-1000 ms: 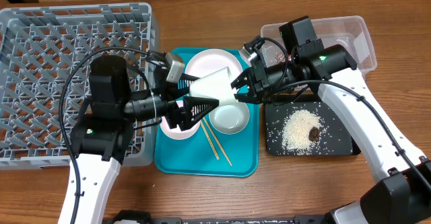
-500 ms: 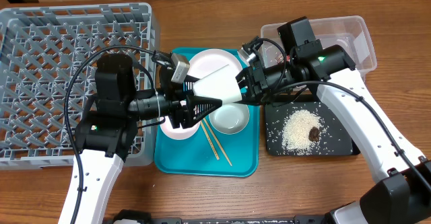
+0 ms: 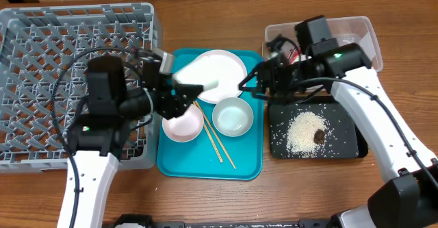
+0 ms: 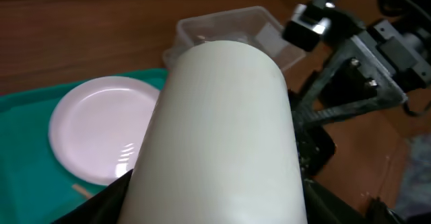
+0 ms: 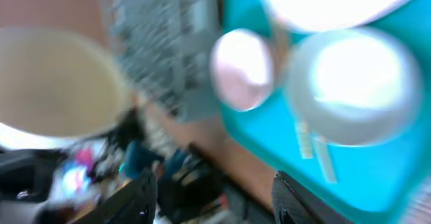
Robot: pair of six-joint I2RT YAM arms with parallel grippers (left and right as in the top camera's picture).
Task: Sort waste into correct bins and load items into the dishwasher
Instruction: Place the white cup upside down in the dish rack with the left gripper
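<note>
The small white cup [image 3: 204, 77] lies on its side in the air over the teal tray, and my left gripper [image 3: 186, 91] is shut on it. In the left wrist view the cup [image 4: 222, 130] fills the frame with a dark finger on each side. My right gripper [image 3: 248, 85] stands open just right of the cup, apart from it; its wrist view is blurred and shows nothing between the fingers [image 5: 135, 197]. The white plate [image 3: 222, 64], pink bowl [image 3: 183, 127], whitish-grey bowl [image 3: 233, 116] and chopsticks [image 3: 220, 146] lie on the tray. The grey dish rack [image 3: 68, 57] is at the left.
The teal serving tray [image 3: 239, 163] sits in the middle. On the right, a black tray [image 3: 342, 142] holds rice [image 3: 301, 132] and a brown lump [image 3: 319, 136]. The clear tub [image 3: 349, 33] stands behind it, under my right arm.
My right gripper opened, let go of the cup and drew back to the right. My left gripper closed on the cup and carried it a little left.
</note>
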